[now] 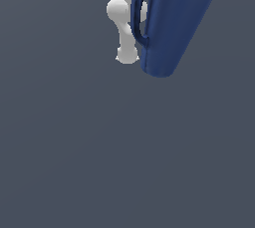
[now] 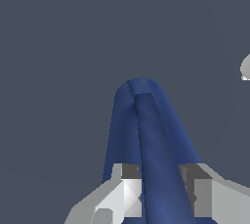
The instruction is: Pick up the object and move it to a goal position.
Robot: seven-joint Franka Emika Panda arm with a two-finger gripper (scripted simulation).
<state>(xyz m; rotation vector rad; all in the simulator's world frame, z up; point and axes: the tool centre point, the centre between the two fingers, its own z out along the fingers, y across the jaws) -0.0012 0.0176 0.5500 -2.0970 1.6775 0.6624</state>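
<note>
The grey surface (image 1: 99, 162) fills both views. The dark blue pitcher (image 1: 174, 23) hangs tilted at the top of the exterior view, its loop handle (image 2: 156, 169) clamped between the fingers (image 2: 128, 193) in the wrist view.

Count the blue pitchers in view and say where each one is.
1. The blue pitcher hangs tilted at the top of the exterior view, its handle clamped in the gripper. Others could lie outside the frames.
</note>
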